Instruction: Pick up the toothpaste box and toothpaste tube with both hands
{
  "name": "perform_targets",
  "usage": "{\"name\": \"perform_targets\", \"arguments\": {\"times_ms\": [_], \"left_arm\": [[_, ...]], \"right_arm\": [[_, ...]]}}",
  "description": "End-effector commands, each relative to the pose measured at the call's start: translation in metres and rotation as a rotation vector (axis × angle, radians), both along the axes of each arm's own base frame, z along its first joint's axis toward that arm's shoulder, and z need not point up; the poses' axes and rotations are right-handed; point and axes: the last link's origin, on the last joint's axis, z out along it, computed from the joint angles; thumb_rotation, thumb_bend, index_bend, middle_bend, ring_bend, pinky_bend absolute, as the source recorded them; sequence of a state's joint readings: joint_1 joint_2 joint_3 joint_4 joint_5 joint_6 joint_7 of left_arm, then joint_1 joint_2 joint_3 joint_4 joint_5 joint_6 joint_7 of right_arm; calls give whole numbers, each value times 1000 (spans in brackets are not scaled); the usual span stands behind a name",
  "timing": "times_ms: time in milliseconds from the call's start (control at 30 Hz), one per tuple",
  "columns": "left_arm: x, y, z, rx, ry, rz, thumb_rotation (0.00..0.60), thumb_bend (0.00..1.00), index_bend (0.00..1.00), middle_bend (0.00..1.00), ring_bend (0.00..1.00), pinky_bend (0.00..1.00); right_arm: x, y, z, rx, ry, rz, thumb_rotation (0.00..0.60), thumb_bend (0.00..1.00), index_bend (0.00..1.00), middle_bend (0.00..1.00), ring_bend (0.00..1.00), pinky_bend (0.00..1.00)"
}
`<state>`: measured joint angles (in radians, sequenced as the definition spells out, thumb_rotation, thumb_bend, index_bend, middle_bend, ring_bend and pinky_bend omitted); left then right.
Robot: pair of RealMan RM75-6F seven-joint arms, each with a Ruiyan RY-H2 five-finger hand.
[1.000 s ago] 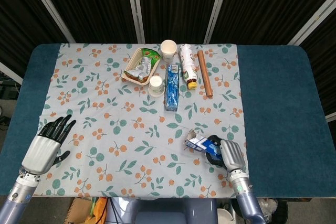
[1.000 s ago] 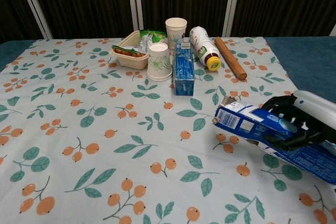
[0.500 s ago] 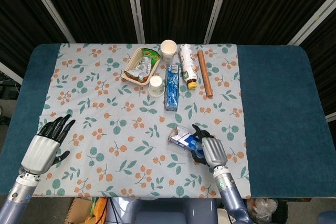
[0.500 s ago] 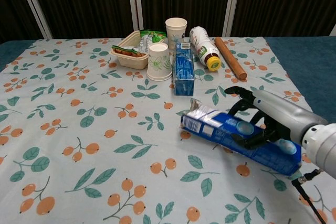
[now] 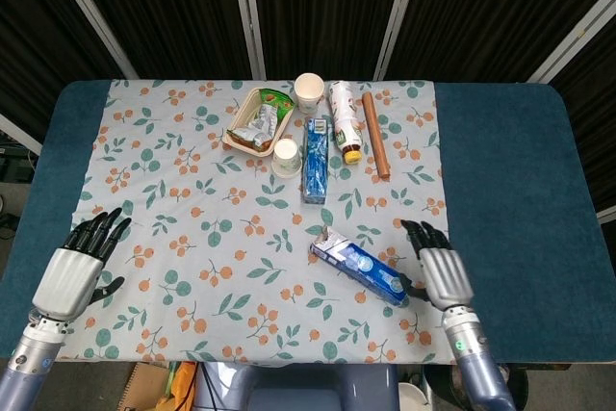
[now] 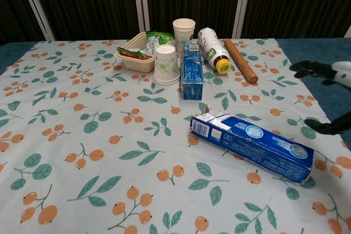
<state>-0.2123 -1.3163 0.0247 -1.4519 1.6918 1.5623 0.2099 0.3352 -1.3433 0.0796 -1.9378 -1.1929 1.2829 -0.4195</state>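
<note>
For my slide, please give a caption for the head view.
Toothpaste box lies on the tablecloth, both hands open beside it.

No text, brand or number can be read in either view. The blue toothpaste box [image 6: 252, 147] lying on the cloth carries white panels and round light marks along its side, and its open end flap bears small dark printing, all too small to make out. The second blue box [image 6: 191, 72] shows only a pale strip at its top. The bottle [image 6: 212, 50] lying on its side has a green-and-white label, equally illegible.
</note>
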Motion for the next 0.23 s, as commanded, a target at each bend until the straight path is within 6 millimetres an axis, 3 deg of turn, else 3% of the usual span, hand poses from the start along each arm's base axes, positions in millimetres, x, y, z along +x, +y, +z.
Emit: {"name": "perform_targets", "arguments": {"times_ms": [33,133,233], "left_arm": [[-2,-6,3,-15,-40,58,600,0,10,0,74,170],[-3,-15,10,-40,-89,131,600,0,24,0,53,158],[-6,-21,17,-33,-75,147,600,0,14,0,34,136]], "right_arm": [[-41,23,42,-48,211,62,600,365,0,90,0,97],[-74,42,67,-95,355,115,600,365,0,56,0,79],[-92,56,80,-113,408,109,600,364,0,5,0,31]]}}
